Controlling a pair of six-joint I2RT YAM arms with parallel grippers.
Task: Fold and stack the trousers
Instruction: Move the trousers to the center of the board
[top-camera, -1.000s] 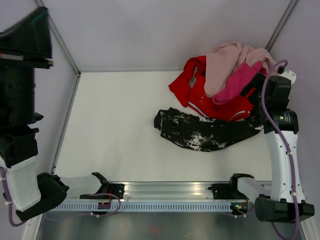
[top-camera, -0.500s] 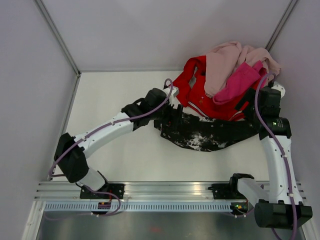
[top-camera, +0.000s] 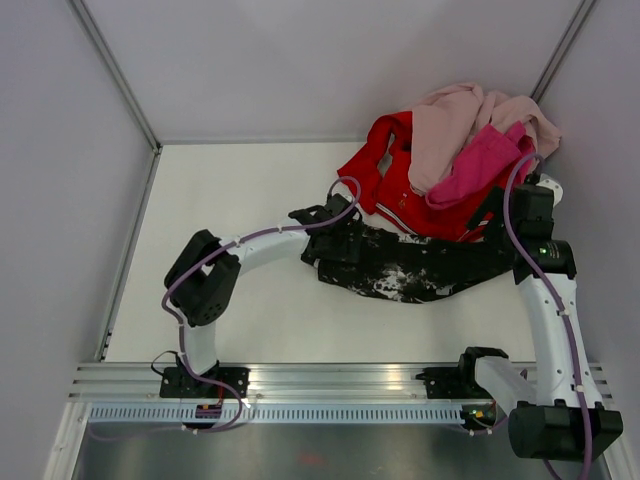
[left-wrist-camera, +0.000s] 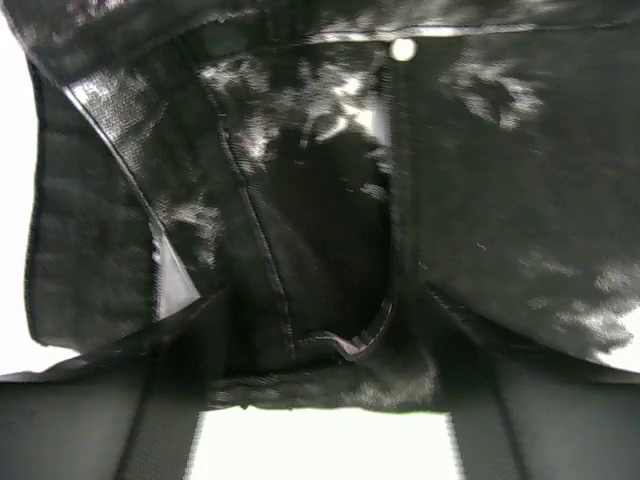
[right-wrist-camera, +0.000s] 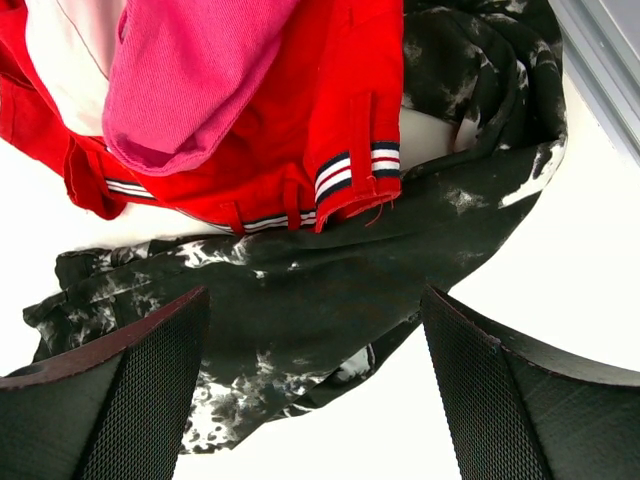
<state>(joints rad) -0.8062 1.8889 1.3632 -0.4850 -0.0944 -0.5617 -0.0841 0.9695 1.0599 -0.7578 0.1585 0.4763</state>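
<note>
trousers (top-camera: 410, 270), black, white-blotched, partly under red garment (top-camera: 385, 185)

There is 1 pair of trousers (top-camera: 420, 268), 1 red garment (top-camera: 398, 195), 1 pale pink garment (top-camera: 455, 115) and 1 bright pink garment (top-camera: 478, 160) on 1 bench (top-camera: 230, 200), plus 2 arms: 1 left arm (top-camera: 265, 246), 1 right arm (top-camera: 552, 305).

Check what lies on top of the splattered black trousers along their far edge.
The striped hem of the red garment overlaps the trousers there, with pink clothes piled on the red. How far the trousers run beneath is hidden.
</note>
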